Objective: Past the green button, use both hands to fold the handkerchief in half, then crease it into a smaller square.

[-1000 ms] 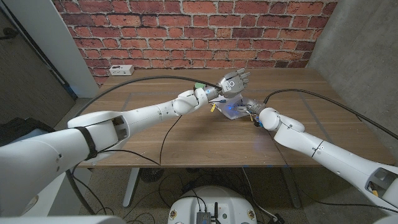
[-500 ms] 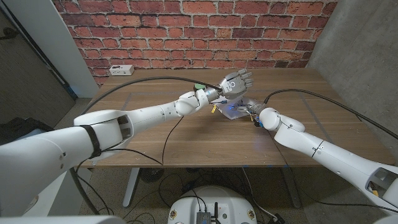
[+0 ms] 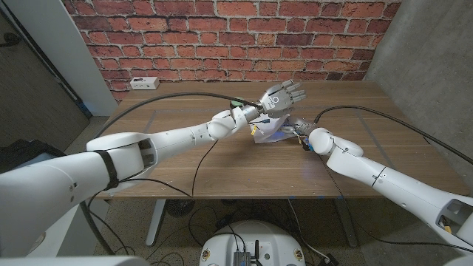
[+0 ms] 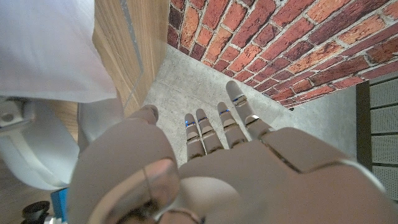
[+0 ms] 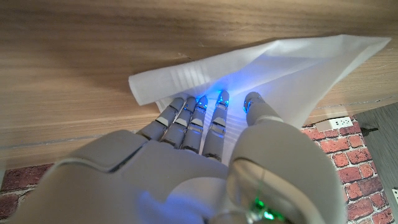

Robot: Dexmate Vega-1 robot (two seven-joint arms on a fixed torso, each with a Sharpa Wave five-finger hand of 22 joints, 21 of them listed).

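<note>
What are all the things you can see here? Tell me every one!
Handkerchief: one, white, middle of the table, partly folded, under the hands.
Green button: one, green, on the table, partly hidden by the left arm.
Power strip: one, white, far left corner of the table.
Table: one, brown wood.
Brick wall: one, red, behind the table.
Cables: black, running along the arms.
Left hand: one, grey, fingers spread, raised above the handkerchief, holding nothing.
Right hand: one, grey, fingers reaching onto the handkerchief; whether it grips the cloth cannot be told.
</note>
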